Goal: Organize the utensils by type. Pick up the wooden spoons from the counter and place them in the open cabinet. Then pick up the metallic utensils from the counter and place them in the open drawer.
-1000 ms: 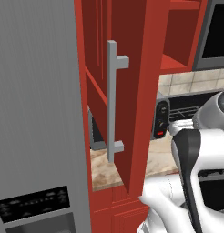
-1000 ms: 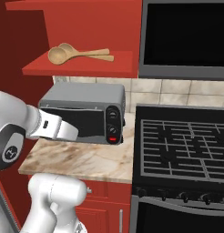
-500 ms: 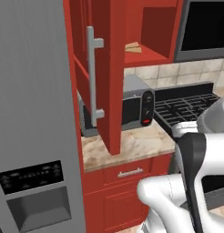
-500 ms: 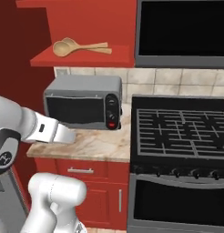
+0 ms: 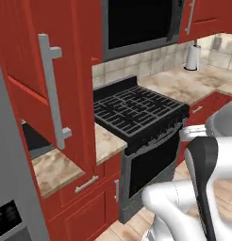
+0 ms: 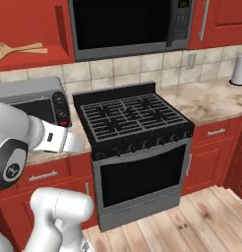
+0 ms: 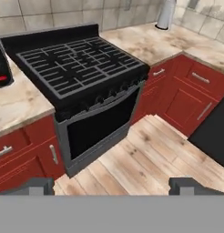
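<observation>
A tan wooden spoon [image 6: 15,49] lies on the red shelf of the open cabinet [image 6: 29,62] at the upper left of the right base view. The cabinet's tall door [image 5: 28,70] with its silver bar handle [image 5: 53,89] stands at the left of the left base view. My gripper [image 7: 111,186] is open with nothing between its fingertips [image 7: 37,185]; it looks down over the stove front and the wood floor. The beige counter [image 6: 214,98] runs right of the stove. The metallic utensils and the open drawer are out of view.
A black gas stove [image 6: 130,118] with an oven door stands in the middle, under a built-in microwave [image 6: 125,22]. A grey toaster oven [image 6: 37,101] sits on the counter to its left. A paper towel roll [image 6: 239,71] stands at the far right. Red base cabinets [image 7: 191,91] line the corner.
The whole picture has shifted: the base has turned to the right, so the stove is now central and the corner counter has come into view. The gripper stays open.
</observation>
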